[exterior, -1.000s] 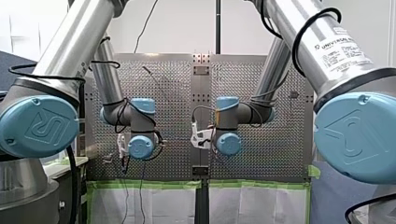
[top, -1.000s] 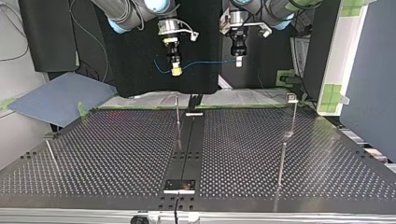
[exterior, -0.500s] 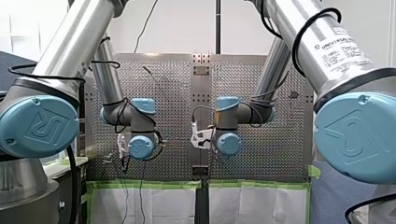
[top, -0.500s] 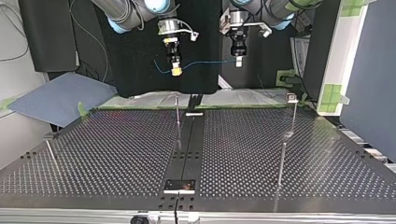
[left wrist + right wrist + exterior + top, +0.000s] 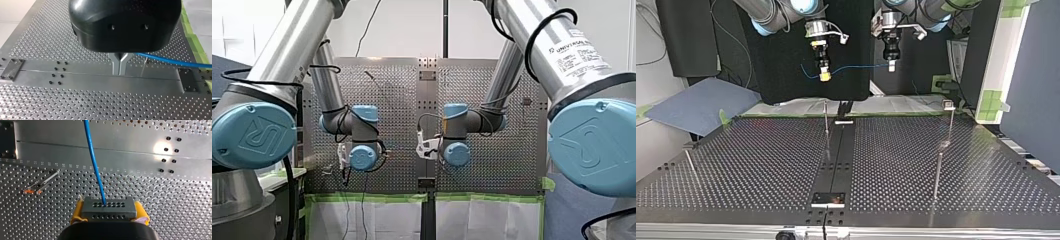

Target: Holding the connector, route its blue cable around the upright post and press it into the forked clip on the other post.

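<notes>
Yellow pads (image 5: 77, 212) on the right claw (image 5: 824, 76) are squeezed against both sides of a small grey connector (image 5: 109, 208), and the claw is clamped firmly on it. Out of the connector's perforated face comes the blue cable (image 5: 93, 157), running straight ahead of the claw over the perforated metal table (image 5: 761, 165).

From across the table, both claws hang high above the far edge, well clear of the surface. The cable stretches almost level between them, sagging a little, from the right claw over to the left claw (image 5: 891, 65). A short blue curl also shows on the right claw's other side.

At the left wrist, the two metal fingers (image 5: 116, 63) are pressed together at their tips. The cable leaves sideways from where they meet, so the left claw looks closed on it.

Down on the table, a thin upright post (image 5: 826, 117) stands near the middle strip, below the right claw. Another slender post with a small head (image 5: 948, 104) stands toward the top view's right. The cable touches neither.
</notes>
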You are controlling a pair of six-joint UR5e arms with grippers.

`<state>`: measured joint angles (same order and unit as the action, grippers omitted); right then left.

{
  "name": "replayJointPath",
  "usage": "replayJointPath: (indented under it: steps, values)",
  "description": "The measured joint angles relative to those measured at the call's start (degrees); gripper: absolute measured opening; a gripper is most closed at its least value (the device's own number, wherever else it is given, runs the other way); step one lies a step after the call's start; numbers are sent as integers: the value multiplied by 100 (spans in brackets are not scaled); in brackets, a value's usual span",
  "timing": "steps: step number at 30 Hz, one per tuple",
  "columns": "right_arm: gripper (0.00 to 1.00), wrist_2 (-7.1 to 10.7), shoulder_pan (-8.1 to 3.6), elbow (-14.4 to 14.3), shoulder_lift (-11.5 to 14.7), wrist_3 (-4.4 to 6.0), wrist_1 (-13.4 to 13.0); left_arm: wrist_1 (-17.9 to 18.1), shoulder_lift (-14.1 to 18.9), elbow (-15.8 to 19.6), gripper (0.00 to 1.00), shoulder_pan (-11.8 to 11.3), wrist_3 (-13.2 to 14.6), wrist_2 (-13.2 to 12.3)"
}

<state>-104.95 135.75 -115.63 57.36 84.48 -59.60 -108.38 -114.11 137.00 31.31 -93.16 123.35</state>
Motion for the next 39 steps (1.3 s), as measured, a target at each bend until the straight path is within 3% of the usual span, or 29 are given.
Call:
replayJointPath:
  steps: [34,35,39]
  values:
    - [0,0,0,0,0,0,0,0,0,0,0,0,0,0]
    - [0,0,0,0,0,0,0,0,0,0,10,0,0,0]
    - [0,0,0,0,0,0,0,0,0,0,13,0,0,0]
